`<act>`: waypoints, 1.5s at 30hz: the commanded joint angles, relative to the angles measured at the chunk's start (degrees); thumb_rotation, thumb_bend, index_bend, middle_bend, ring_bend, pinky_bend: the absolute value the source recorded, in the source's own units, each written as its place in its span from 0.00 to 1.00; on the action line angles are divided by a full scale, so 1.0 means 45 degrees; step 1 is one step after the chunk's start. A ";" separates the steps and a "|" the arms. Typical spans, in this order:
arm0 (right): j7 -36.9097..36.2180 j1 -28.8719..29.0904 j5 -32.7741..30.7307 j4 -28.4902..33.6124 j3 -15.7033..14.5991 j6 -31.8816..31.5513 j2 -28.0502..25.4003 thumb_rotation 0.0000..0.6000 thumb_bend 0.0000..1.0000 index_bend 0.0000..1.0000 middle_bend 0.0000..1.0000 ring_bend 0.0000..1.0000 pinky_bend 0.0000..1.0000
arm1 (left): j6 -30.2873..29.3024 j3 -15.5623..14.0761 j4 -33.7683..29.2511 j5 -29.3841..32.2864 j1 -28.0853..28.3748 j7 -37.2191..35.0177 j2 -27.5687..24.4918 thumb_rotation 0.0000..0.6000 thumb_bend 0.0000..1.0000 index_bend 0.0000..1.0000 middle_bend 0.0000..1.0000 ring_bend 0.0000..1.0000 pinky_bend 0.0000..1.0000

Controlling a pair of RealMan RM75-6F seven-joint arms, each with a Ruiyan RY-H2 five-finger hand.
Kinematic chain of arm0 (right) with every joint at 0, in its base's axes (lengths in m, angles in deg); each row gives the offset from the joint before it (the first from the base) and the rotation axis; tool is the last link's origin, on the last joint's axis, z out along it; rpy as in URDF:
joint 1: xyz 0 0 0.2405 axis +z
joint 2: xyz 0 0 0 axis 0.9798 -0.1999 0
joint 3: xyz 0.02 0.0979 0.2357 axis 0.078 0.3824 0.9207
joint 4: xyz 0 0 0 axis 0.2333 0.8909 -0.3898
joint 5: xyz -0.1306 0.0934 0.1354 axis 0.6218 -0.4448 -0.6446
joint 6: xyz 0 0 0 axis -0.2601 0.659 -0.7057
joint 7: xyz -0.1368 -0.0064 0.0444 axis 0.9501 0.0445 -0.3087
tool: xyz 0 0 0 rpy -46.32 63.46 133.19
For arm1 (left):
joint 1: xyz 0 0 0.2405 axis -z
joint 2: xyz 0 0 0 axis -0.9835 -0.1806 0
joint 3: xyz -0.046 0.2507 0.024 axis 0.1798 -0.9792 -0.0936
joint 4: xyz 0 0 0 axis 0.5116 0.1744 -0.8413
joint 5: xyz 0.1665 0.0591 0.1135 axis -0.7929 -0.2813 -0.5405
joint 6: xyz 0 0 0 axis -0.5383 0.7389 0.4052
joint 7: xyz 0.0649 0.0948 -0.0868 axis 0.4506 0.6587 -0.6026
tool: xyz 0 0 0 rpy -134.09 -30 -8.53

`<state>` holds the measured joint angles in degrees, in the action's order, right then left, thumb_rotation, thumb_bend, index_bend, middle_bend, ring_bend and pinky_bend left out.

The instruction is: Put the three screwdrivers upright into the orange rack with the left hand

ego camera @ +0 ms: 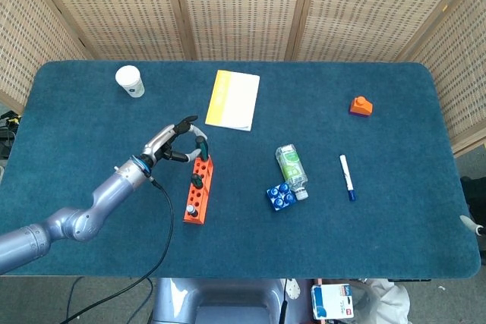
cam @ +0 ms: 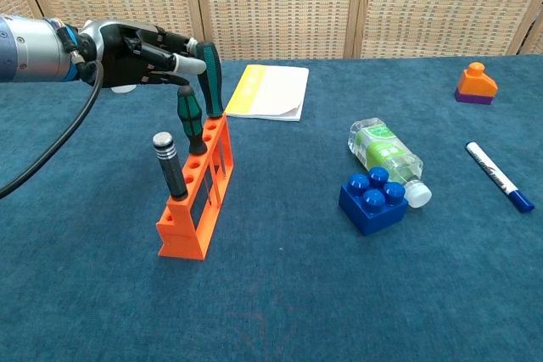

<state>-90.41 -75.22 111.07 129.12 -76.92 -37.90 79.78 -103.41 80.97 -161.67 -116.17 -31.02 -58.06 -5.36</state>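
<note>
We log the orange plastic slotted rack (cam: 196,201) standing on the blue cloth-covered table (ego camera: 395,233), left of the table's middle and nearer its front edge than its back, its long axis running front to back. Three screwdrivers stand upright in it: a black-and-silver knurled-handle screwdriver (cam: 169,165) in the second slot from the front edge, a dark green-handled screwdriver (cam: 190,119) mid-rack, and a taller teal-green-handled screwdriver (cam: 209,80) at the end towards the back edge. The black and grey left hand (cam: 140,54) has its fingers closed around the top of the teal-green handle; in the chest view a pale fingertip (cam: 193,65) lies against it, so we read this as a grasp not yet let go. We cannot tell whether that shaft sits fully home in its slot. Our judgement: two screwdrivers are placed and free of the hand, the third is in the rack but held, so what is left is to let go and draw the hand clear without tipping the rack. The right hand shows only at the right edge of the head view. Further out, towards the middle of the table, lie a clear plastic bottle with a green label (cam: 386,157) and, touching it, a blue toy building brick (cam: 372,200); a white marker with a blue cap (cam: 499,177) towards the right edge; an orange and purple toy block (cam: 473,84) near the back right corner; a yellow and white notebook (cam: 267,91) by the back edge; and a white paper cup (ego camera: 130,81) near the back left corner.
</note>
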 commanded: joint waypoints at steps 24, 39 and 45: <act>-0.0068 -0.0062 0.0153 0.0080 -0.0028 -0.0175 -0.0044 1.00 0.00 0.00 0.00 0.00 0.00 | -0.0280 0.0640 -0.1464 -0.1327 -0.0950 -0.0687 -0.1430 1.00 0.17 0.13 0.00 0.00 0.00; 0.0717 -0.0153 0.0594 0.0367 -0.0148 -0.0791 0.0072 1.00 0.00 0.00 0.00 0.00 0.00 | -0.7800 -0.1638 -0.4107 -0.3746 -0.4815 0.6193 -0.3673 1.00 0.00 0.00 0.00 0.00 0.00; 0.1427 -0.0255 0.0807 0.0475 -0.0156 -0.1373 0.0232 1.00 0.00 0.00 0.00 0.00 0.00 | -1.0213 -0.2888 -0.4660 -0.4659 -0.6683 0.6758 -0.4026 1.00 0.00 0.00 0.00 0.00 0.00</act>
<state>-84.24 -76.25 114.54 131.14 -77.60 -43.84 80.67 -144.11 71.86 -179.96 -134.19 -56.18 -30.55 -21.73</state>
